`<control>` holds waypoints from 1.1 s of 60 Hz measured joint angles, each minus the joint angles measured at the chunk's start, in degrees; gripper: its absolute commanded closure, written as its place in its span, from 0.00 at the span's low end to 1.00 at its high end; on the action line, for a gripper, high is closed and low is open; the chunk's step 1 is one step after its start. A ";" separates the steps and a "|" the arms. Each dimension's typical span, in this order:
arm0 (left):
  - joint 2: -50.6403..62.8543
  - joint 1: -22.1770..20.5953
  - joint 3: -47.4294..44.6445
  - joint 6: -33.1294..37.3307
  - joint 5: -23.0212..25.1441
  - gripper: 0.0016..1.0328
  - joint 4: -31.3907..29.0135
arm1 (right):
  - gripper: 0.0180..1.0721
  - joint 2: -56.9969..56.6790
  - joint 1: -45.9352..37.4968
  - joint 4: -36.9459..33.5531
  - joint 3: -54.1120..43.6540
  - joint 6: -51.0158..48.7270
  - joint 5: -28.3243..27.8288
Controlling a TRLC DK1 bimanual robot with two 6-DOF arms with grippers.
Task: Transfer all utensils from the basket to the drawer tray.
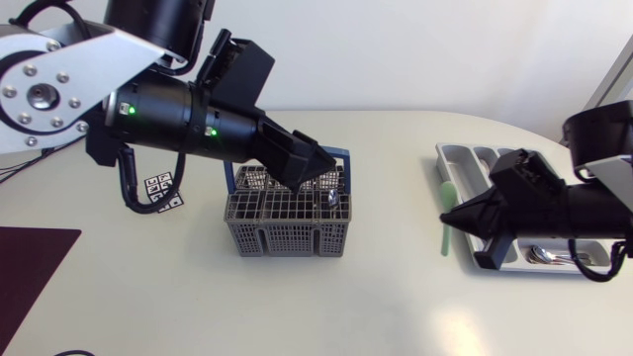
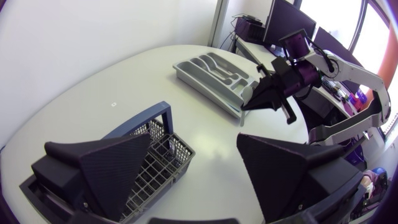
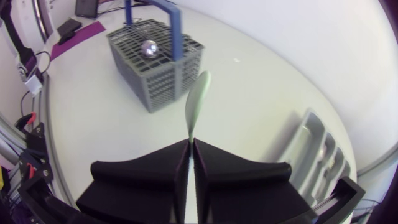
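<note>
A grey wire basket (image 1: 285, 220) with a blue handle stands mid-table; one metal utensil (image 1: 333, 200) sticks up in its right corner. My left gripper (image 1: 318, 164) hovers just above the basket's back right, open, with nothing between its fingers (image 2: 115, 165). The basket (image 2: 163, 149) lies under its left finger. My right gripper (image 1: 461, 218) is shut on a pale green utensil (image 1: 447, 212) just left of the grey drawer tray (image 1: 465, 158). The right wrist view shows the green utensil (image 3: 196, 98) sticking out ahead of the shut gripper (image 3: 191, 144), toward the basket (image 3: 155, 71).
Metal spoons (image 1: 554, 255) lie in the tray's near compartment. A black-and-white marker tag (image 1: 163, 190) sits left of the basket, and a dark purple mat (image 1: 30, 267) covers the near left corner. Bare tabletop separates basket and tray.
</note>
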 measured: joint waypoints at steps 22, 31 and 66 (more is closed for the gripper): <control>3.34 -1.05 -0.02 0.22 -4.72 0.05 -0.22 | 0.95 8.13 -33.27 12.63 -0.26 -20.48 1.95; 5.60 -2.23 -0.02 0.24 -5.29 0.05 -0.20 | 0.95 15.32 -40.63 19.87 -0.26 -26.84 3.08; 8.87 -5.07 -0.02 0.63 -8.98 0.05 -0.20 | 0.60 27.19 -44.72 39.39 -8.74 -40.85 9.62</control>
